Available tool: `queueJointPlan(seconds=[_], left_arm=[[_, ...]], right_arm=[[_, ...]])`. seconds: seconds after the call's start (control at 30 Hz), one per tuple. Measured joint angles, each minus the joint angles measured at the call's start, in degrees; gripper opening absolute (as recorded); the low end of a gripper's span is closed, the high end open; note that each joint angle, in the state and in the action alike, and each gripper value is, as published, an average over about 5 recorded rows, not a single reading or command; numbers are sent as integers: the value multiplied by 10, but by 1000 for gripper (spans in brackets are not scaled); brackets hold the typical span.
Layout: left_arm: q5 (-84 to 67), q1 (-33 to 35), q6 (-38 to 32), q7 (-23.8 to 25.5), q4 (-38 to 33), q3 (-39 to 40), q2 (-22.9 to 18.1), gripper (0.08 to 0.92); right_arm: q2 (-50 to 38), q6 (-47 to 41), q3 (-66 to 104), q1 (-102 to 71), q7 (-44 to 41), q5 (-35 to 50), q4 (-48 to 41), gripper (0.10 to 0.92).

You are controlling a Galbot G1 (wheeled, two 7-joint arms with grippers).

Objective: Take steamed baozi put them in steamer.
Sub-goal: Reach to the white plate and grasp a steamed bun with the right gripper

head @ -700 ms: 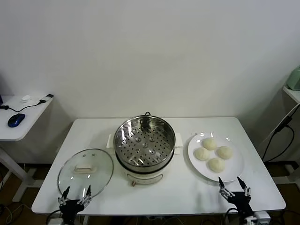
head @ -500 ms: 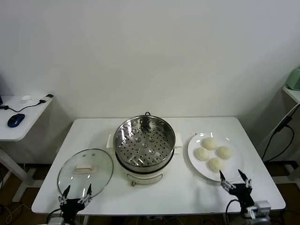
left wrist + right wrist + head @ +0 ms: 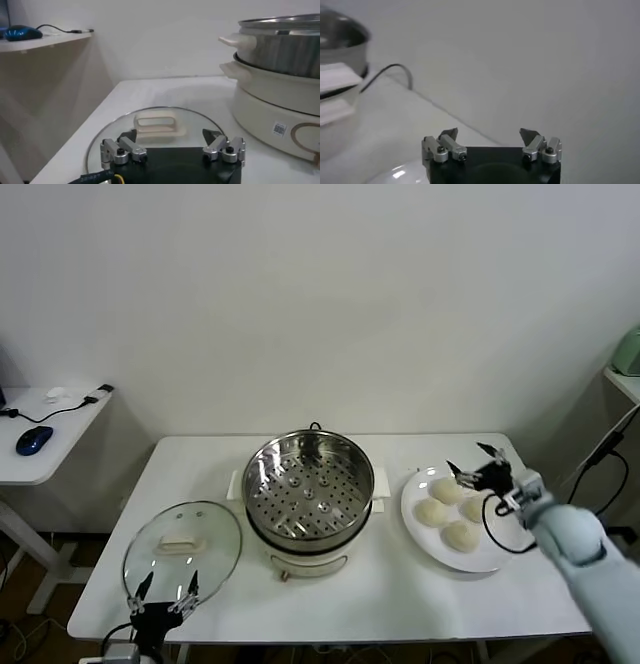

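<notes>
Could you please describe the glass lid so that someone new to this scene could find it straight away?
Start at the white table and find the steel steamer in its middle. The glass lid lies flat on the robot's left of it, near the front edge. Unlike the plate, it is see-through with a cream handle.

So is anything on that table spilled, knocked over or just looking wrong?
Nothing stands out. The steamer sits upright mid-table, its tray bare, with the glass lid lying flat beside it. All four baozi sit together on the white plate. The right gripper hovers open over them; the left gripper waits open near the lid.
</notes>
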Motion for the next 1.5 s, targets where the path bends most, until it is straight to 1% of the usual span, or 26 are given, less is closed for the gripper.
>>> queueJointPlan(seconds=[0.13, 0.27, 0.37, 0.5, 0.67, 0.87, 1.2, 1.5], left_arm=[[3, 1, -3, 0, 3, 2, -2, 823], [7, 0, -7, 0, 7, 6, -4, 823], [10, -2, -8, 0, 9, 8, -6, 823], [13, -5, -6, 3, 6, 10, -10, 823], [16, -3, -5, 6, 1, 11, -9, 823], [17, -5, -8, 6, 4, 10, -6, 823], [19, -8, -11, 6, 11, 15, -6, 823], [20, -9, -15, 5, 18, 17, -6, 823]], right_arm=[[-16, 47, -153, 152, -126, -30, -75, 823], [-12, 81, -299, 283, -227, -47, -141, 823], [2, 96, -389, 352, -277, -57, -185, 823], [32, 107, -467, 402, -315, -66, -244, 823], [80, 115, -512, 426, -333, -76, -318, 823], [140, 121, -529, 427, -332, -92, -398, 823], [213, 115, -526, 405, -317, -111, -479, 823], [262, 110, -504, 386, -309, -151, -537, 823]])
